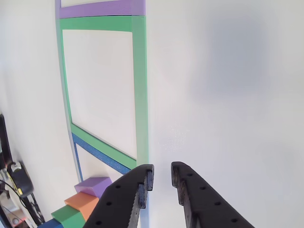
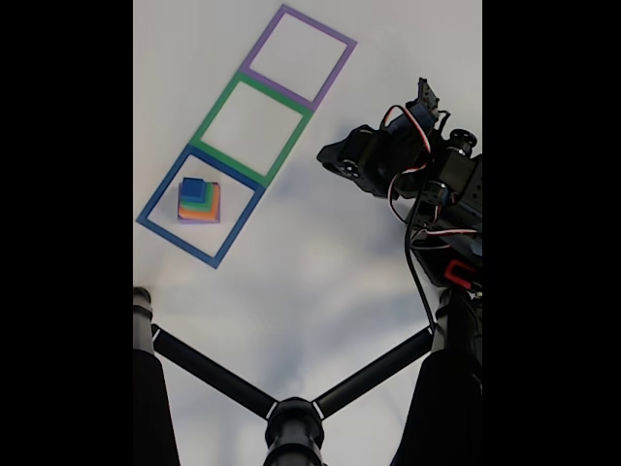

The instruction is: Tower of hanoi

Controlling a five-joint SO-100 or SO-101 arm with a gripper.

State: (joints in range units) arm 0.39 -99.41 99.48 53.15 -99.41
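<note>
Blocks (image 2: 199,201) before us stacked whole inside the blue outline (image 2: 155,225) in the fixed view; our gripper (image 1: 162,177) aloft, jaws slightly apart, empty.

blocks (image 2: 198,201): matte foam | end effector (image 1: 162,179): matte black plastic

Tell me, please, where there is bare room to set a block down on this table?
The green tape square and purple tape square are bare inside. The blue tape square is crowded: the block stack sits there. Open table lies between squares and arm.
</note>
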